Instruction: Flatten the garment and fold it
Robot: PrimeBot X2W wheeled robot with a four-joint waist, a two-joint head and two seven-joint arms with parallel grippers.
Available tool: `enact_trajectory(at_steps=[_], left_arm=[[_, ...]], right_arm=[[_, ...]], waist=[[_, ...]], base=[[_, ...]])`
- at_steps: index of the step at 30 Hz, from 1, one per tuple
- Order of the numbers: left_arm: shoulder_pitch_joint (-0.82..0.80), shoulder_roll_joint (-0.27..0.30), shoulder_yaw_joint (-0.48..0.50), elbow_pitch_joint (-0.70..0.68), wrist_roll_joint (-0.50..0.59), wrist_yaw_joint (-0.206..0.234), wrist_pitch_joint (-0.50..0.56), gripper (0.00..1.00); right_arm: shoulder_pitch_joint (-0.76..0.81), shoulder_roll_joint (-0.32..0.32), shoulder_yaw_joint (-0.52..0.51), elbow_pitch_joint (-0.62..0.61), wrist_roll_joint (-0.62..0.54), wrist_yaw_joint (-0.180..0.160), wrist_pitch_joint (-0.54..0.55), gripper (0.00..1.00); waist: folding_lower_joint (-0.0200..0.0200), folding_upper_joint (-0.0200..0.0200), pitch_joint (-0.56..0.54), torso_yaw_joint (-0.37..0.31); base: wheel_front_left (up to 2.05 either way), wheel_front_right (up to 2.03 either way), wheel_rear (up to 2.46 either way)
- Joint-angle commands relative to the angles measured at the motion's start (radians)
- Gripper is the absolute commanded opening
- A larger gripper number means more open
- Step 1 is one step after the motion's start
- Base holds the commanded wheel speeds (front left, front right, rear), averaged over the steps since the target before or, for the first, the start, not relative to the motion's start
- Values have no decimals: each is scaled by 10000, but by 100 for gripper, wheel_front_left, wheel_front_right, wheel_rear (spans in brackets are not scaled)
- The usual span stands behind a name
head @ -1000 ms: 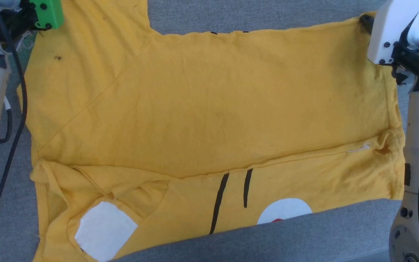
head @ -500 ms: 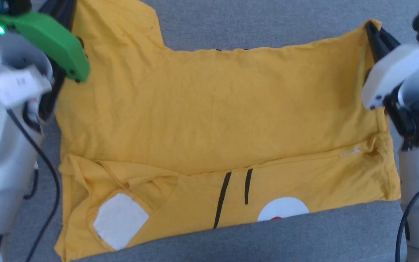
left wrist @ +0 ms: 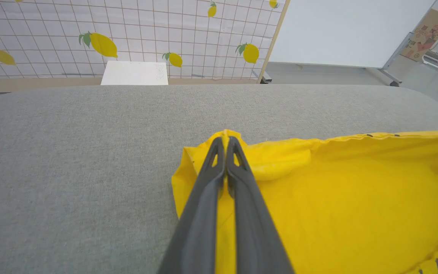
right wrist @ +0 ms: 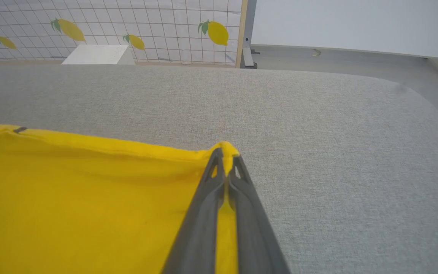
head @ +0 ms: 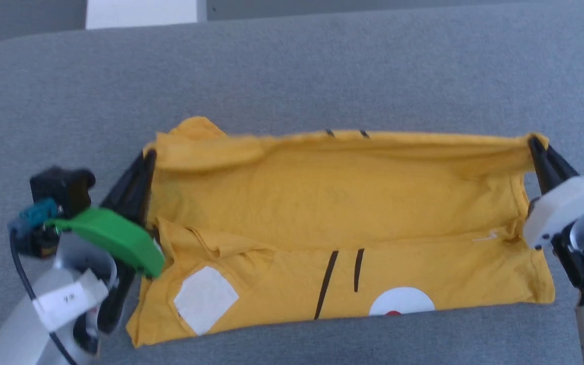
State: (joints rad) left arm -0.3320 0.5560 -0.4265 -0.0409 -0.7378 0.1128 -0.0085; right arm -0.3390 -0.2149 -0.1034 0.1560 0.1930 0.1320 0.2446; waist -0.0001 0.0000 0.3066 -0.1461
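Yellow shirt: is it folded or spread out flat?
Partly folded: the shirt has its near printed strip doubled over the plain side, far corners pinched in the left fingers and right fingers.

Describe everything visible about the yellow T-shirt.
The T-shirt is mustard-yellow, creased and looks like soft cotton. It lies on the grey padded surface. Its far edge looks raised and is stretched between the left claw and the right claw, each shut on a far corner. The near strip shows white patches, two black lines and a red dot.
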Motion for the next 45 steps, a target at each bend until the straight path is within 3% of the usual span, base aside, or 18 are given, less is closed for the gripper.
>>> enact_trajectory(at_steps=[1,15,26,31,32,33,34,35,45], left_arm=[[448,112,42,-186,-174,130,61,0],[3411,-156,-294,-819,-1621,437,476,0],[3343,-510,-983,751,-1733,-38,827,0],[3231,-633,-1073,1334,-1808,-227,825,0],[3227,-681,-1047,1430,-1830,-237,748,0],[3204,-708,-1030,1500,-1812,-261,652,42],[3178,-722,-1018,1529,-1785,-288,568,65],[3134,-728,-991,1532,-1712,-314,411,100],[2648,-1017,-507,1389,-517,-42,-1944,100]], right_arm=[[225,-78,-61,3,46,-13,-41,0],[1359,-1024,337,1075,-182,-13,1149,0],[1307,-1111,1069,2259,-327,-13,2307,0],[1277,-1050,923,2493,-198,-13,2485,0],[1305,-1032,828,2464,-153,-13,2488,28],[1361,-1018,725,2401,-113,-13,2484,93],[1423,-993,610,2339,-65,-13,2503,100],[1514,-950,439,2221,-4,-13,2507,100],[2717,-144,-903,52,356,-13,2027,100]], waist=[[1,0,-654,526],[1,0,-871,927],[1,0,-752,895],[1,0,-896,915],[1,0,-955,933],[1,0,-1024,958],[1,0,-1082,978],[1,0,-1161,1008],[1,0,-1664,1149]], base=[[0,0,0],[0,0,0],[0,0,0],[0,0,0],[0,0,0],[0,0,0],[0,0,0],[0,0,0],[0,0,0]])
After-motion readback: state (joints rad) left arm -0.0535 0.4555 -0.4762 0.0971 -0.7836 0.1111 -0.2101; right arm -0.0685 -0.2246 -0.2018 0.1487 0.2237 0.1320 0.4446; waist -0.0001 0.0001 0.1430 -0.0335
